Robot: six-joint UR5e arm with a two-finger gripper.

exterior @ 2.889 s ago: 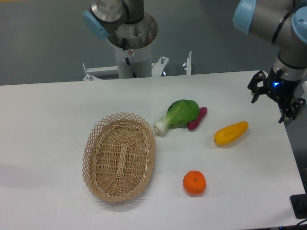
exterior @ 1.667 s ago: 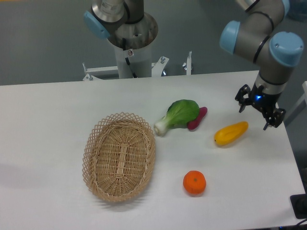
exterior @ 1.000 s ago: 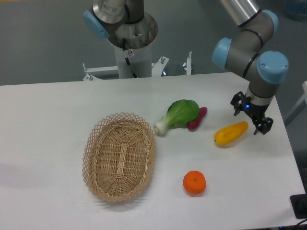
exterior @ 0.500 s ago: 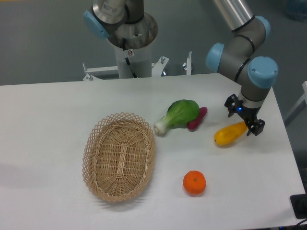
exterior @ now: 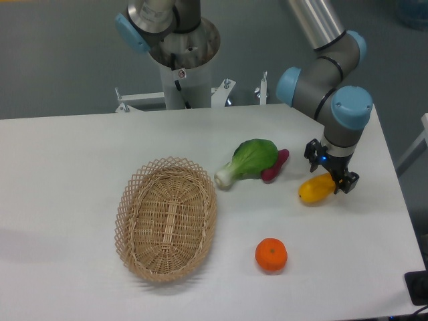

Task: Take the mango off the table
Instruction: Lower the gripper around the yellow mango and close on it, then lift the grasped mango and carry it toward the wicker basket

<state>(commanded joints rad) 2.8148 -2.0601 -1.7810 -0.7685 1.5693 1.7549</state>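
The gripper (exterior: 331,168) hangs with its two dark fingers spread apart, one on each side of the right end of the mango (exterior: 315,190). The fingers look to be at or just above the fruit, and nothing is held between them. Whether either finger touches the skin cannot be told from this angle.

The mango lies on the table (exterior: 80,147), toward its right side, with its long axis slanting up to the right. Its left, rounder end is in plain sight; its tapered right end is covered by the gripper and wrist.

The step in hand is the final approach before the grasp. In my judgement the next move calls for the gripper to settle low enough for the fingers to reach the sides of the fruit, then to close across its narrow width. Gripping so near the end may let the smooth fruit tip or slip out.

Left of the mango, well apart from it, a green leafy vegetable (exterior: 249,160) lies with a small magenta root (exterior: 275,164) touching its right side. An orange (exterior: 271,255) sits nearer the front edge, and a wicker basket (exterior: 166,218) lies to the left.

The arm's upper links run out of the top of the picture.
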